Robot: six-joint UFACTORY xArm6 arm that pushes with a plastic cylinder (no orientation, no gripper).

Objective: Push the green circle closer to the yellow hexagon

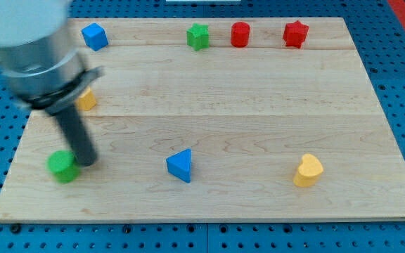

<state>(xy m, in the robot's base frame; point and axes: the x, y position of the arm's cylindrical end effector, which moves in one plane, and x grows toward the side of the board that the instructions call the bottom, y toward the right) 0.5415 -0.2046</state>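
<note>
The dark rod's tip [86, 163] touches the round green circle [62, 166] at the wooden board's [259, 119] bottom left. It has no claw, nothing held. The yellow hexagon [86, 100] sits above, half hidden.

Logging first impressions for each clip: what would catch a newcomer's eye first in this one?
The big blurred arm at the view's upper left, its dark rod slanting down so that my tip sits right beside the green circle near the board's lower left corner. Just above, the arm partly hides the yellow hexagon. After that, the row of blocks along the top edge stands out.
</note>
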